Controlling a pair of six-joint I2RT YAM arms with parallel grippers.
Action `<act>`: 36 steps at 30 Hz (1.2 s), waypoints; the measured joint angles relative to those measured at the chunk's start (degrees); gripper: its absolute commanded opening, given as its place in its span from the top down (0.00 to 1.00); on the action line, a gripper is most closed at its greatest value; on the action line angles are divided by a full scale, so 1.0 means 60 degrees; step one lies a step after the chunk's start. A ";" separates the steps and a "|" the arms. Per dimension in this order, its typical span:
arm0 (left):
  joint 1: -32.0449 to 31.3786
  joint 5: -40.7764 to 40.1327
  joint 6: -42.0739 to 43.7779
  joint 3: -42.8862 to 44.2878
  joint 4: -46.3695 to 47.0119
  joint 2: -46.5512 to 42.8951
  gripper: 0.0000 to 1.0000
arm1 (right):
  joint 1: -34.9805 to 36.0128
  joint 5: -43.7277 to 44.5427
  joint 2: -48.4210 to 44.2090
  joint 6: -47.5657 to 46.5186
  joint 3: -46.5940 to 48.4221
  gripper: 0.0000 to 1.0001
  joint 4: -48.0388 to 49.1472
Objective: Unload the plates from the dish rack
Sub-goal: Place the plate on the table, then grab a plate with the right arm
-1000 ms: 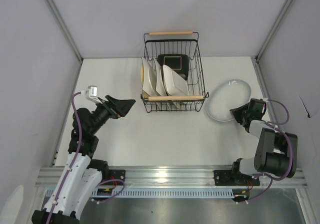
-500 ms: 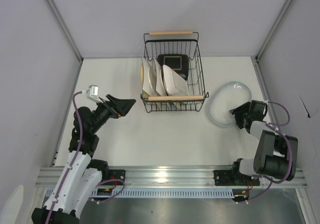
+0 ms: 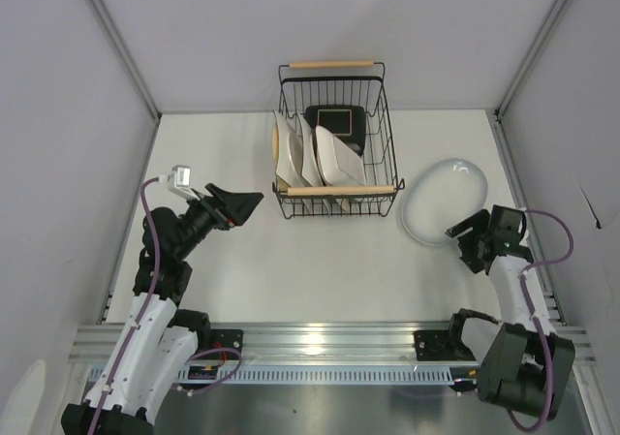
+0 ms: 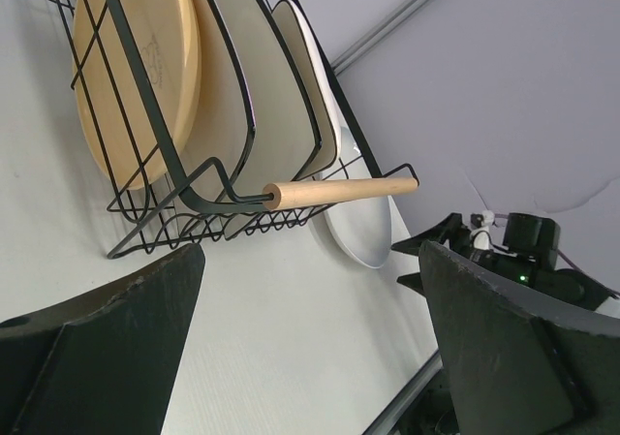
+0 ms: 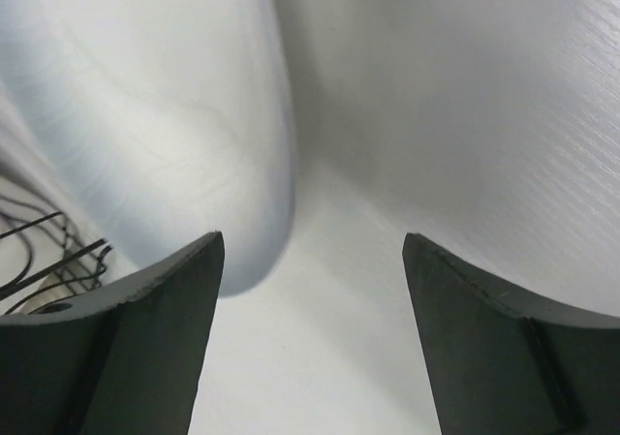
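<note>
The black wire dish rack (image 3: 384,154) stands at the table's far middle. In it a tan round plate (image 4: 136,67) and two white plates (image 4: 254,86) stand on edge, with a black square plate (image 3: 336,120) behind them. A white round plate (image 3: 438,201) lies flat on the table right of the rack. My right gripper (image 3: 459,244) is open just near of that plate's edge (image 5: 145,115), and nothing is between its fingers. My left gripper (image 3: 247,207) hangs open and empty left of the rack's near corner, facing its wooden handle (image 4: 339,189).
Grey walls close in the table on the left, back and right. The metal rail with both arm bases (image 3: 329,343) runs along the near edge. Bare tabletop (image 3: 329,261) lies between the rack and the rail.
My right gripper opened and let go of the white round plate, which settled flat on the table. The gripper then drew back toward the near edge. The left arm stayed still.
</note>
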 measured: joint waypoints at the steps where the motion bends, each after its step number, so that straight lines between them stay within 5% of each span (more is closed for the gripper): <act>1: 0.0000 0.0004 0.0000 0.0000 -0.0004 0.0000 0.00 | -0.0004 -0.0120 -0.0350 -0.0058 0.0047 0.21 -0.0211; 6: 0.0000 0.0004 0.0000 0.0000 -0.0004 0.0004 0.00 | 0.0226 -0.0969 -0.1814 -0.0229 0.0772 0.19 -0.0663; 11: 0.0000 0.0011 0.0000 0.0000 0.0015 0.0022 0.00 | 0.2259 -0.1490 -0.1701 -0.0554 0.2488 0.16 -0.0630; 16: 0.0000 0.0036 0.0000 0.0000 0.0033 0.0036 0.00 | 0.6007 -0.0718 0.0335 -0.1785 0.5515 0.14 -0.0594; 20: 0.0000 0.0033 0.0000 0.0000 0.0015 -0.0069 0.00 | 0.7632 0.0160 0.2306 -0.2871 0.8003 0.14 -0.0678; 28: 0.0000 0.0004 0.0011 0.0000 -0.0222 -0.0594 0.00 | 0.8783 0.2255 0.6200 -0.4652 1.1861 0.13 -0.1701; 36: 0.0000 -0.0055 0.0091 0.0000 -0.0412 -0.0685 0.00 | 0.9245 0.3042 0.7315 -0.5282 1.2451 0.13 -0.2557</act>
